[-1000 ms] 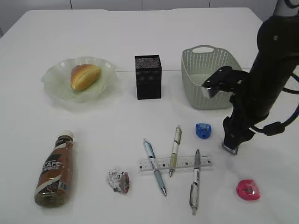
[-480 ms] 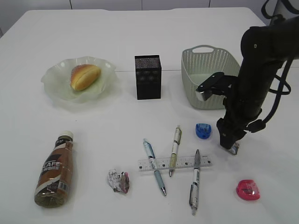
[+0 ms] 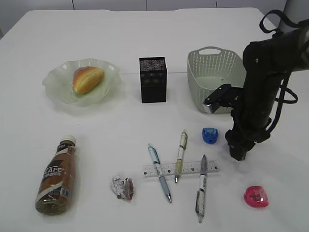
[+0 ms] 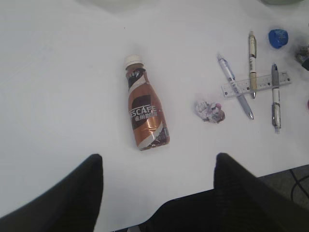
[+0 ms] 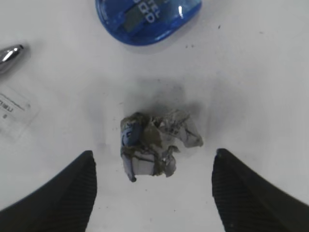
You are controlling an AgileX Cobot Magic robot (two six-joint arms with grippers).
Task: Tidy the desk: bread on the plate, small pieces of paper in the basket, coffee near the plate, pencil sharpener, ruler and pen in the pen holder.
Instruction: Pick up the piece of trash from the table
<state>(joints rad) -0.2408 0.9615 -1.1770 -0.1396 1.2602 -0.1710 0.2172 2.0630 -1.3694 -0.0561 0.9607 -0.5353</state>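
Note:
The bread lies on the plate. The coffee lies on its side at the front left, also in the left wrist view. My left gripper is open and empty above the desk edge near the bottle. One crumpled paper lies left of the ruler and three pens. My right gripper points straight down, open, its fingers either side of a second paper wad. The blue pencil sharpener is just left of it, the pink one in front. The pen holder and basket stand behind.
The right wrist view shows the blue sharpener just beyond the wad, with a pen tip and the ruler's end to the left. The desk's front edge runs under my left gripper.
My right arm has swung upright and lowered, bringing its open gripper down around the paper wad, which now hides behind it in the exterior view. Nothing else moved.

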